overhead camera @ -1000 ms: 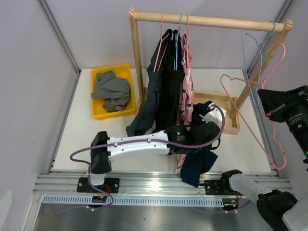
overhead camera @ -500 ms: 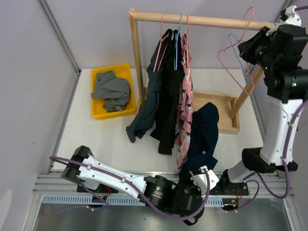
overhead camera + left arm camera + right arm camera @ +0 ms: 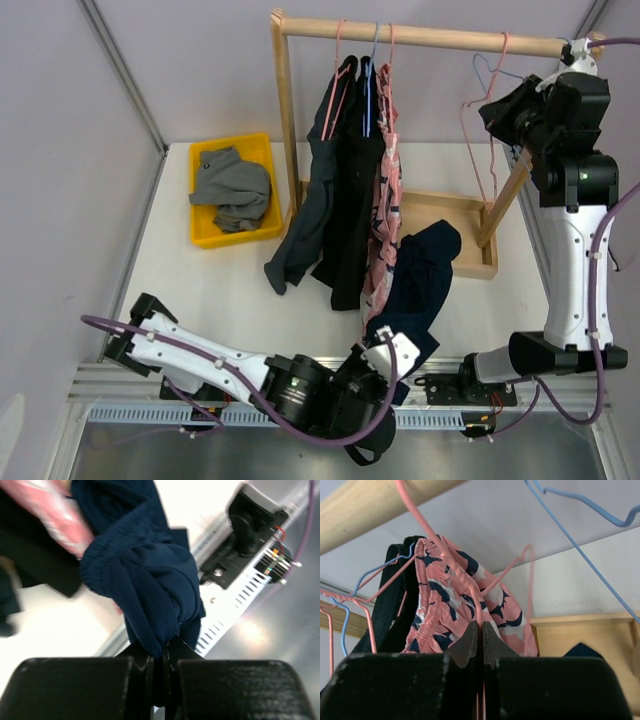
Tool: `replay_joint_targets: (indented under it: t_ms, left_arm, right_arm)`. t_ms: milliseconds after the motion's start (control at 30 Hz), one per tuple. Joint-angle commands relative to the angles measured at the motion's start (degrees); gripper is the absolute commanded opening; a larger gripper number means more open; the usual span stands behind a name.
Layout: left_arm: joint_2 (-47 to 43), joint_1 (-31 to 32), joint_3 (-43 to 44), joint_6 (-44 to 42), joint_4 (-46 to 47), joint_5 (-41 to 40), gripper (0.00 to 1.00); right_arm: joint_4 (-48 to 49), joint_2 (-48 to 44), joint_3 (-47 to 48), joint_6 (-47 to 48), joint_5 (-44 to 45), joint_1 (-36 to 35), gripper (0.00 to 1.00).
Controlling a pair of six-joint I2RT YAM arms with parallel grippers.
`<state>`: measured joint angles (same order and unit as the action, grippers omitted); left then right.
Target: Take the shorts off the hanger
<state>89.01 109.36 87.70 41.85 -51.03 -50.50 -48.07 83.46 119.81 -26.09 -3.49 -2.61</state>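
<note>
One navy shorts pair (image 3: 145, 575), ribbed, bunched, thin pink wire hanger (image 3: 530, 600)

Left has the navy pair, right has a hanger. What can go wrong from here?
1. The left hand pinches only a thin fold of the navy shorts; the fabric could slip out.
2. The navy shorts press against the pink patterned shorts; pulling further might drag that pair off its hanger.
3. The right hand holds the pink hanger close to a blue hanger at the rail; the wires could tangle.
</note>
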Motion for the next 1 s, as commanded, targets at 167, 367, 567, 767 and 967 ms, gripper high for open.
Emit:
replay_joint_targets:
  t_ms: [167,367,567,767,967]
  left_arm:
    - [-11.6,-5.7,4.2,3.5,-16.2,-9.7,0.00]
    - [-20.7,-19.6,1.2,-4.8,-19.1,-10.3,0.00]
    - [-29.9,-44.6,2.4,-28.2,-2.2,-3.0,0.00]
    - [-20.8,-68.6,11.3,-39.5,4.8,9.7,0.00]
    - [-9.7,-84.6,27.1,-38.7,5.0,19.2,0.00]
  right_arm:
    - [-0.9,-13.0,-10.8,2.5,2.3,0.3,0.85]
    - [-3.8,-24.6,-18.4,3.8,6.3,0.2,0.99]
    - [-6.9,-32.8,-23.3,3.1,6.6,0.2,0.99]
    - [-8.8,-35.9,-27.4,2.8,6.6,0.2,0.99]
    - [-8.8,-39.2,-32.1,3.1,6.5,0.2,0.99]
